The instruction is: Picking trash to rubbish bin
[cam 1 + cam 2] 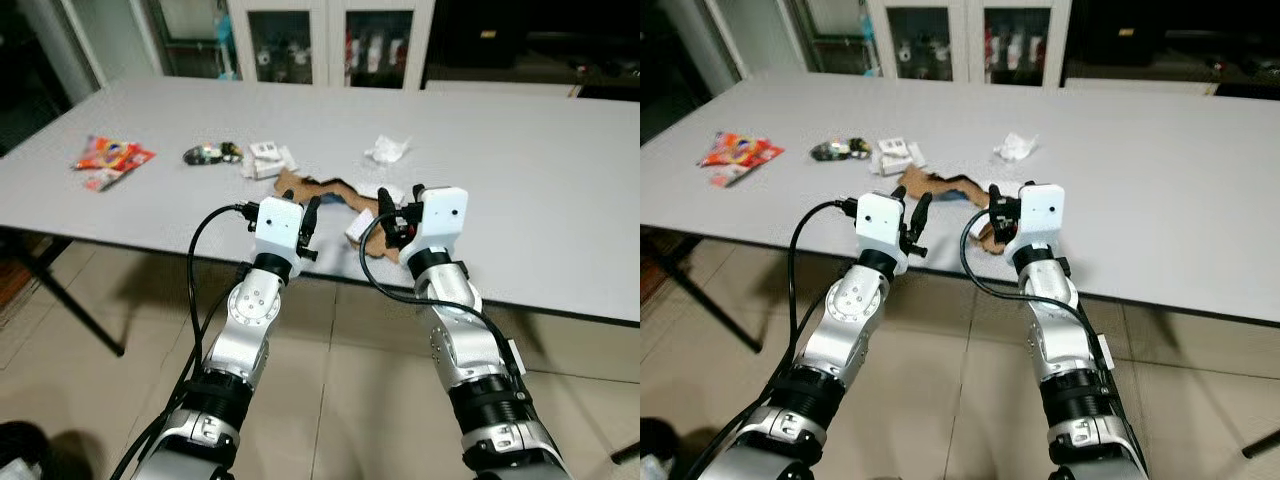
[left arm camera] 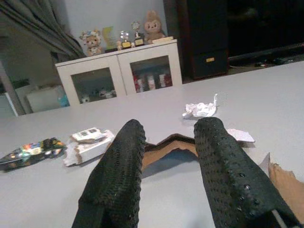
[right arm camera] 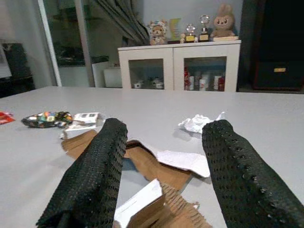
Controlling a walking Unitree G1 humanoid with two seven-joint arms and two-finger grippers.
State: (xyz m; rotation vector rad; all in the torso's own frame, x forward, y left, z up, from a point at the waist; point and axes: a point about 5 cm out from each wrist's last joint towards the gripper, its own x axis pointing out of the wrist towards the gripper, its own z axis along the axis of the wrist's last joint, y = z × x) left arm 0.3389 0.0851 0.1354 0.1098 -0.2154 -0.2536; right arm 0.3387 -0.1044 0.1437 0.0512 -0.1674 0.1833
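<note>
Trash lies on a grey table [image 1: 520,170]: torn brown cardboard [image 1: 310,187], a crumpled white paper [image 1: 388,150], a small white box [image 1: 265,158], a dark shiny wrapper [image 1: 210,153] and a red snack packet [image 1: 112,157] at the far left. My left gripper [image 1: 303,207] is open at the table's front edge, just short of the cardboard [image 2: 178,142]. My right gripper [image 1: 400,205] is open too, over the cardboard's right end [image 3: 152,168], where a white scrap [image 3: 183,159] lies. Neither holds anything.
A white cabinet with glass doors [image 1: 330,40] stands behind the table. A black table leg [image 1: 75,300] slants down at the left over the tiled floor [image 1: 340,400]. The table's right half is bare.
</note>
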